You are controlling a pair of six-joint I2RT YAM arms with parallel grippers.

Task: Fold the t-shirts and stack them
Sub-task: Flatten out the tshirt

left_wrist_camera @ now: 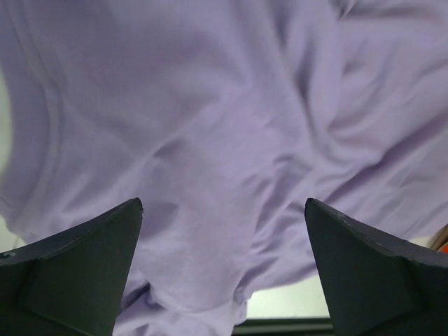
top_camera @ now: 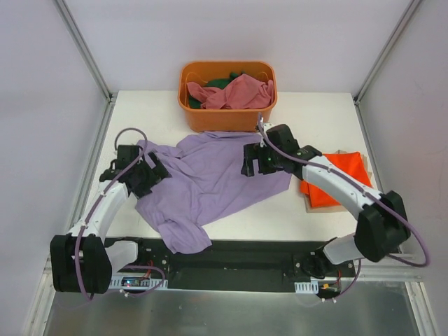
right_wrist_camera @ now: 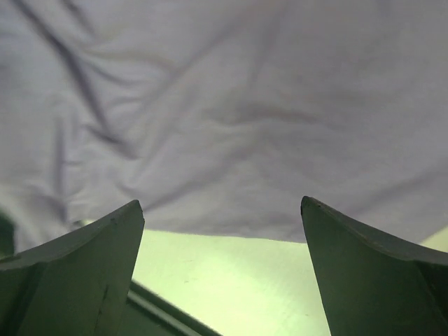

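**A:** Closest to the arm bases, one bunched corner of the lavender t-shirt hangs over the near edge of the table. The rest of it lies crumpled and skewed across the middle.

**B:** And the grippers?

**A:** Both are above that shirt, the left gripper at its left edge and the right gripper at its far right part. Each wrist view shows the jaws standing wide apart with only purple cloth below them, so neither is holding anything.

**B:** So the step is laying it flat before any fold?

**A:** That's my reading. The shirt is rumpled, so a fold now would come out uneven. I'd pinch it at two matching points, shoulders or hem corners, then draw them apart until the creases go and lower it square to the table edge. The bunched near corner needs pulling out too.

**B:** Any risks?

**A:** Catching two layers in one pinch, or dragging more cloth off the near edge. The right arm is also working just beside the orange-red t-shirt, which lies folded to the right and could get nudged.

**B:** Farther back?

**A:** The orange tub touches the lavender shirt's far edge. It holds a dusty pink t-shirt and a dark green t-shirt, both unfolded. The task looks well short of halfway.
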